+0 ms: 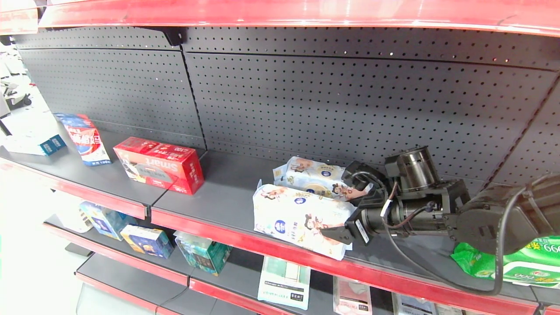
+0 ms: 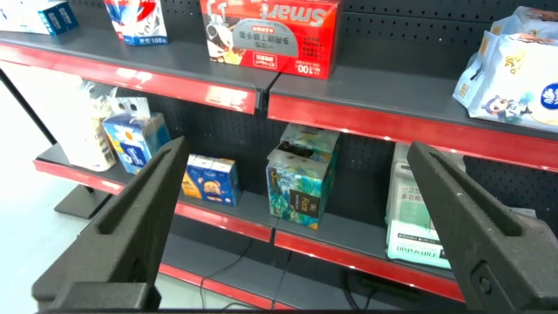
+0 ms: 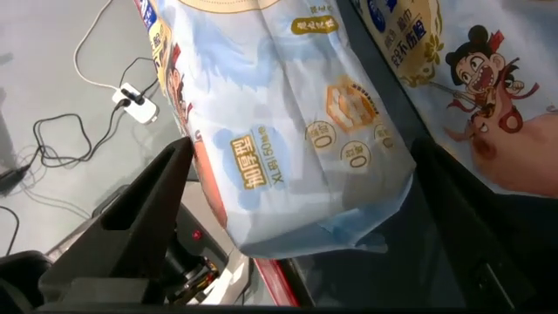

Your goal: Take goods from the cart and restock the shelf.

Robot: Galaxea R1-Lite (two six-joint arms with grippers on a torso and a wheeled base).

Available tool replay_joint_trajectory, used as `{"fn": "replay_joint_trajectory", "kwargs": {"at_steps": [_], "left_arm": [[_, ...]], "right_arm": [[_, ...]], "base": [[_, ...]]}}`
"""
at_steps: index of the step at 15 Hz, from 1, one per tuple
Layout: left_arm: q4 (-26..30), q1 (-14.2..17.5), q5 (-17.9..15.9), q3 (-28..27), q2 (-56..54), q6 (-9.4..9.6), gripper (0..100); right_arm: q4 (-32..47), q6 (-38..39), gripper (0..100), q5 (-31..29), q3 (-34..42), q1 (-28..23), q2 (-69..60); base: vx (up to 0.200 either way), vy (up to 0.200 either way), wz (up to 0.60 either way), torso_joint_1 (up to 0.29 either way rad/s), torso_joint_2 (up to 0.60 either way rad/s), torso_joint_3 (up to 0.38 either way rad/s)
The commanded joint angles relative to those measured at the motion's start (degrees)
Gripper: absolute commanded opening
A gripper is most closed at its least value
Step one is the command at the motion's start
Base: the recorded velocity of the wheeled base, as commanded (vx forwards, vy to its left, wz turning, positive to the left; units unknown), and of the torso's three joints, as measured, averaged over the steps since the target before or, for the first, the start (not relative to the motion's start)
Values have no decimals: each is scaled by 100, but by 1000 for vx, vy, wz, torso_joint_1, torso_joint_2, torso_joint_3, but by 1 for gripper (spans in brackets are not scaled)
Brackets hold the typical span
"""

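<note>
Dark shelf (image 1: 227, 188), red lip — the right claw (image 1: 339, 216) spreads wide astride the front wipes pack (image 1: 288, 214). Left claw (image 2: 296, 148) gapes wide too

A white and pale-blue soft pack (image 1: 297, 218) with cartoon figures lies flat at lower centre of the frame, its near end over the red front edge of the dark shelf (image 1: 218, 192). A second pack (image 1: 313, 177), much like it, lies just behind.
</note>
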Motion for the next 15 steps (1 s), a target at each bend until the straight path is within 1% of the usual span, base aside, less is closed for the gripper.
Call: {"fn": "replay_joint_trajectory", "kwargs": {"at_steps": [1, 10, 15], "left_arm": [[-2, 0, 9, 0, 9, -5, 100], [-2, 0, 9, 0, 9, -5, 100], [-2, 0, 9, 0, 9, 3, 100]], "right_arm": [[-4, -6, 100, 2, -48, 3, 69], [-4, -15, 100, 2, -180, 21, 236], [-4, -32, 100, 2, -109, 30, 262]], "base": [[0, 0, 0, 0, 0, 0], [0, 0, 0, 0, 0, 0], [0, 0, 0, 0, 0, 0]]}}
